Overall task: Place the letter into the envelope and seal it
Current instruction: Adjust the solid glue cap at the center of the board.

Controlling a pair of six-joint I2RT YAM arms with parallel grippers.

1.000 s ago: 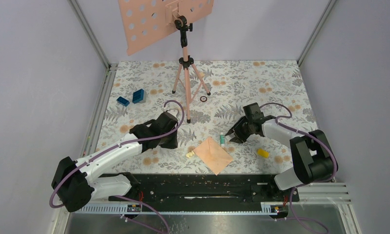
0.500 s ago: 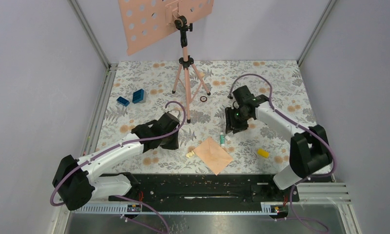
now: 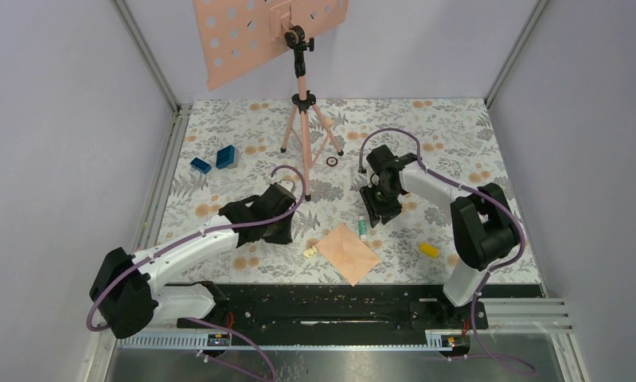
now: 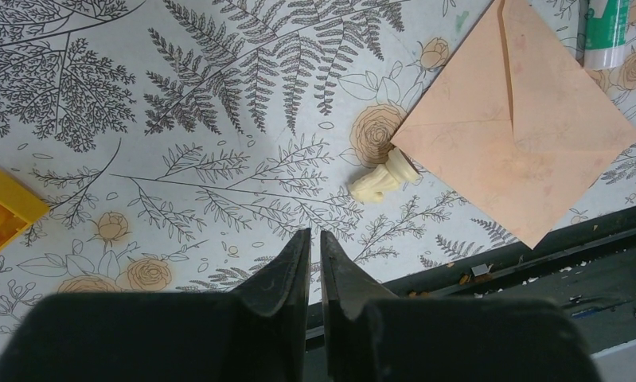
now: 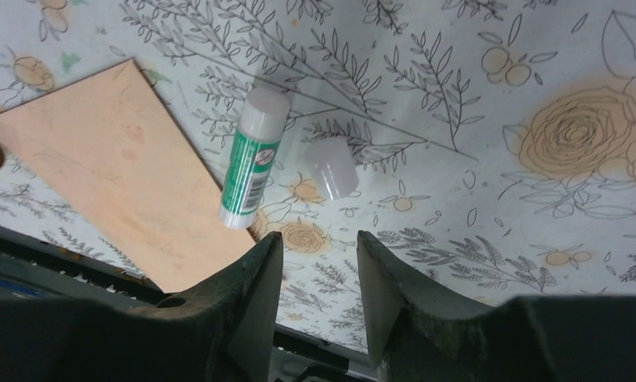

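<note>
The envelope (image 3: 346, 253) lies flat on the desk (image 3: 458, 135), near the front edge and about midway between the two arms. It is turned like a diamond, its flaps are folded in and its seams face up. Its near corner reaches the black rail (image 3: 322, 306) along the front.

A small cream piece (image 4: 384, 177) touches the envelope's left corner. A green-and-white glue stick (image 5: 253, 163) lies just beside its far right edge. A small pale cap (image 5: 333, 169) lies on the cloth just beside the stick, apart from it.

The right tool (image 5: 320, 239) hangs over the desk just beyond the stick, pointing down. Its jaws stand partly apart with nothing between them. The stick and cap lie ahead of its fingertips in the wrist view.

The left tool (image 4: 315, 235) is left of the envelope and well clear of it. Its jaws are drawn almost together, leaving only a thin slit, and they grip nothing.

A yellow block (image 3: 429, 250) sits right of the envelope, near the front. Two blue blocks (image 3: 225, 156) lie at the far left of the desk. At the back stands a pink tripod (image 3: 302, 103) that carries a tilted perforated plate (image 3: 251, 32). A small dark ring (image 3: 332, 161) lies by one of its feet.
</note>
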